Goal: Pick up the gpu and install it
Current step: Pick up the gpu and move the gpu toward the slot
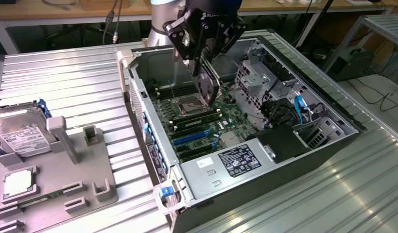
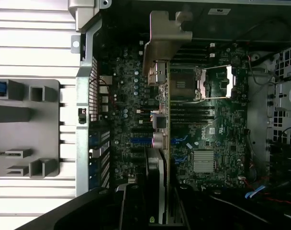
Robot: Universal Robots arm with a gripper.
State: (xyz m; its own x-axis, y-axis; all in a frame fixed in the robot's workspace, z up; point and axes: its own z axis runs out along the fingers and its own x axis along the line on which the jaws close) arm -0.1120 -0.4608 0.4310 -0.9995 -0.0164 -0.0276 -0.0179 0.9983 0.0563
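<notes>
My gripper (image 1: 200, 65) hangs over the open computer case (image 1: 145, 111) and is shut on the gpu (image 1: 210, 90), a thin black card that points edge-down toward the motherboard (image 1: 208, 121). The card's lower end hovers above the CPU socket (image 1: 189, 103), clear of the board. In the wrist view the gpu (image 2: 163, 110) appears edge-on, with its silver end bracket (image 2: 165, 40) at the far end and my gripper (image 2: 155, 211) clamped on the near end. Blue expansion slots (image 1: 189, 138) (image 2: 136, 141) lie on the board beside the card's line.
A power supply (image 1: 241, 160) and a drive cage (image 1: 257, 82) crowd the case interior. At the exterior view's left, a grey fixture tray (image 1: 69, 179) carries a hard drive (image 1: 20, 133), a CPU chip (image 1: 20, 183) and a green RAM stick (image 1: 40, 198). Ribbed metal table (image 1: 69, 77) surrounds everything.
</notes>
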